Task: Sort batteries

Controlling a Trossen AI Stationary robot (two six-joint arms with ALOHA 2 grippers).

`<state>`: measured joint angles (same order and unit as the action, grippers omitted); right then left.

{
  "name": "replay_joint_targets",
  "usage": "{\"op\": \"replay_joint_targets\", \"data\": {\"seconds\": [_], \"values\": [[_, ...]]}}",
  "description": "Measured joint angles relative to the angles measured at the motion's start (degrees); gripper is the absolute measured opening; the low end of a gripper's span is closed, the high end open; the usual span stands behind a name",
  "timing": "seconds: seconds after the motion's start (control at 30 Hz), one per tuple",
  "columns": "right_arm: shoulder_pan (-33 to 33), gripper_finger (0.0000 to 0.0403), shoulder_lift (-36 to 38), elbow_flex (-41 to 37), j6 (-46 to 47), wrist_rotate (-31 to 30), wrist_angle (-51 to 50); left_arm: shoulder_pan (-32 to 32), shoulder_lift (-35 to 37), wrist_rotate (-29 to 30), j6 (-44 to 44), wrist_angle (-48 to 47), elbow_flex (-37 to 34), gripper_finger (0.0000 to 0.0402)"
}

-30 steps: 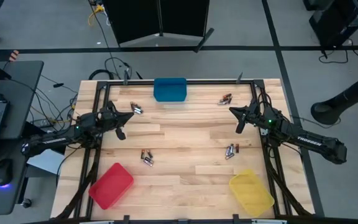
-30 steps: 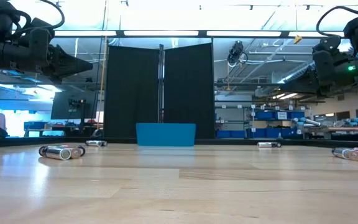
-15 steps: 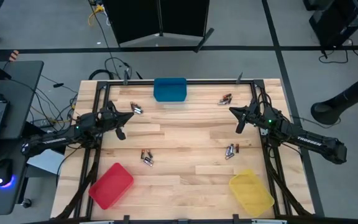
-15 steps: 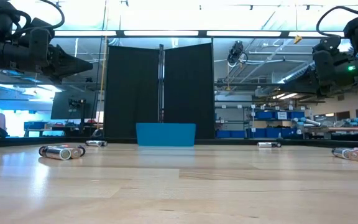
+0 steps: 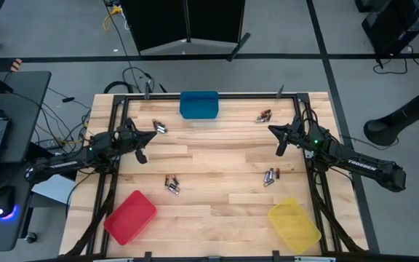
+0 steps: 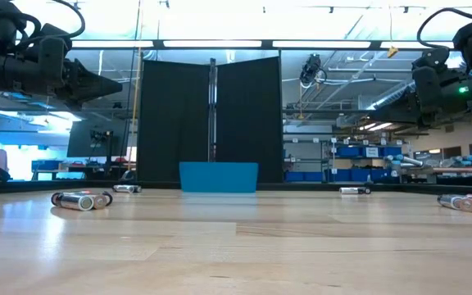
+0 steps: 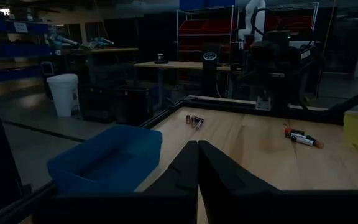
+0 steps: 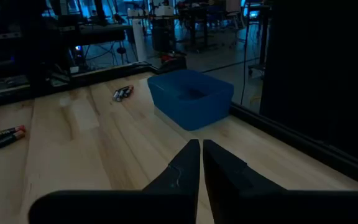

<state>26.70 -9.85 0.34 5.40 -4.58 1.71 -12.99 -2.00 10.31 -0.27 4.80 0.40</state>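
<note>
No change: left gripper [image 5: 151, 135], right gripper [image 5: 271, 129] both closed, empty, above table; batteries [image 5: 171, 183] unmoved.

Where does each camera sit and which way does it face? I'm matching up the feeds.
High view: overhead, straight down on table; both arms, left gripper, right gripper.
Low view: table height, facing blue bin; arms at upper corners.
Left wrist view: past shut fingers, across table.
Right wrist view: past shut fingers.
Shared: all four show the blue bin.
</note>
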Motion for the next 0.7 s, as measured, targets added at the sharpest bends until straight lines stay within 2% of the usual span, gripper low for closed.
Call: {"op": "replay_joint_targets", "data": {"seconds": [0.4, 0.7], "values": [[0.0, 0.0032, 0.0, 0.0, -0.01, 0.0, 0.0, -0.01, 0.0, 0.02, -0.19, 0.28, -0.02, 0.0015], [0.0, 0.0032, 0.0, 0.0, 0.01, 0.0, -0.02, -0.02, -0.15, -1.01, -7.79, 8.54, 0.0, 0.0015]]}}
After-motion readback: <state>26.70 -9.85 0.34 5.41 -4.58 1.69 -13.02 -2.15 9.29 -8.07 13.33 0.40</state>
